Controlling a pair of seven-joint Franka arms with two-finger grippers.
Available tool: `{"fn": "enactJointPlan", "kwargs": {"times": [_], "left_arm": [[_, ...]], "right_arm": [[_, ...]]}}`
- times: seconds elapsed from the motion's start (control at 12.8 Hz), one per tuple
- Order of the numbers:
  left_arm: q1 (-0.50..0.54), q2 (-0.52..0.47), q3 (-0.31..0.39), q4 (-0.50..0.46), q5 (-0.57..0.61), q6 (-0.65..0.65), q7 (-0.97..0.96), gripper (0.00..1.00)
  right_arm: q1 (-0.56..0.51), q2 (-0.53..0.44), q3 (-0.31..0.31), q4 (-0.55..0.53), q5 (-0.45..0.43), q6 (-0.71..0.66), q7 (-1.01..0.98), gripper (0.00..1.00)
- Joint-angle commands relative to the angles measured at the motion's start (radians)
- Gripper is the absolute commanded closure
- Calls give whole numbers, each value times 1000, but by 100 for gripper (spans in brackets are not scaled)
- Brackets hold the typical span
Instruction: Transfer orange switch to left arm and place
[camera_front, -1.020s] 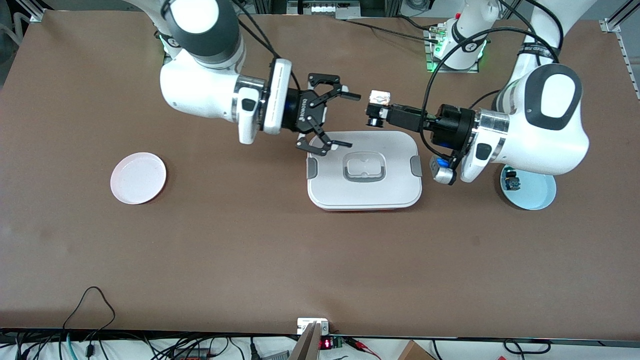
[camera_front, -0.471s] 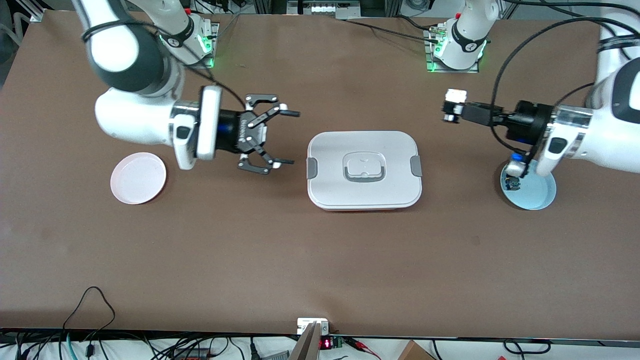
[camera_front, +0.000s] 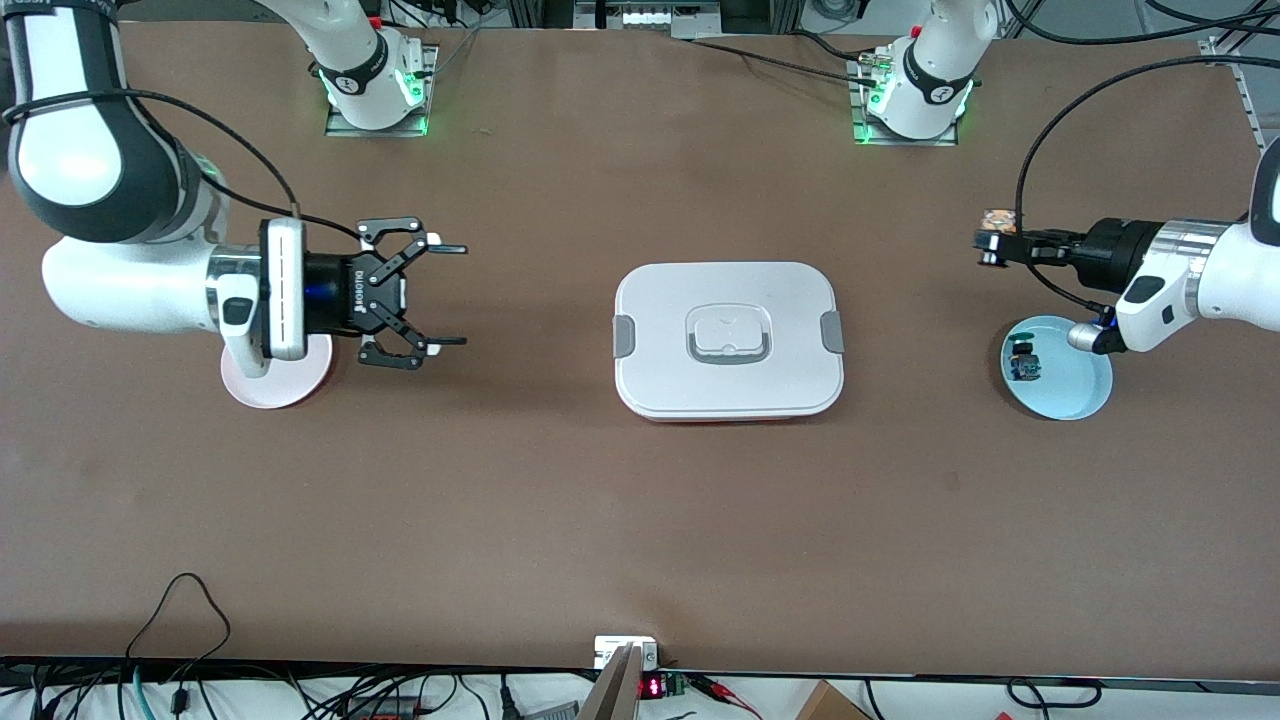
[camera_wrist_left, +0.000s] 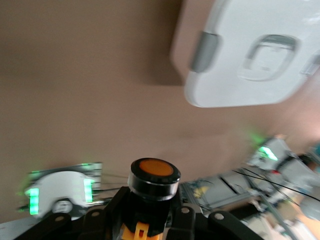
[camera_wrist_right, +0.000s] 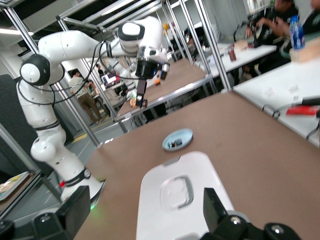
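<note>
The orange switch (camera_wrist_left: 154, 176), black-bodied with an orange face, sits clamped in my left gripper (camera_wrist_left: 150, 210). In the front view the left gripper (camera_front: 990, 240) holds the switch (camera_front: 993, 236) in the air over the table beside the blue plate (camera_front: 1075, 390), at the left arm's end. My right gripper (camera_front: 440, 295) hangs open and empty beside the pink plate (camera_front: 285, 385), at the right arm's end. The white box (camera_front: 728, 385) lies shut between the two grippers, clear of both. In the right wrist view the box (camera_wrist_right: 165, 220) shows past the open fingers (camera_wrist_right: 75, 207).
A small blue component (camera_front: 1022, 362) lies on the blue plate. The pink plate is partly covered by the right arm's wrist. Both arm bases (camera_front: 372, 75) (camera_front: 915, 85) stand along the table edge farthest from the front camera.
Both grippers have drawn apart from over the box: the left one toward the blue plate, still holding the switch, the right one toward the pink plate, still open.
</note>
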Motion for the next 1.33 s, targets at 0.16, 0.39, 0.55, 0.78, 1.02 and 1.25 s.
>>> {"fn": "enactJointPlan", "kwargs": {"times": [0.16,0.39,0.55,0.78,1.02,1.25], "left_arm": [[0,26,-10,-77,374,134,38,100],[6,57,-9,-186,543,322,38,100],[6,132,-4,-176,627,391,38,100],[56,193,0,-174,678,513,119,100],[83,272,0,-138,752,588,165,100],[127,364,0,-90,798,643,171,100]], "right_arm": [[-23,-15,-25,-9,-126,-42,212,0],[-41,-21,-37,-3,-155,-93,362,0],[-42,-24,-54,0,-211,-86,469,0],[-42,-27,-60,3,-369,-54,678,0],[-31,-25,-57,27,-562,14,895,0],[9,-25,-49,51,-834,16,1136,0]]}}
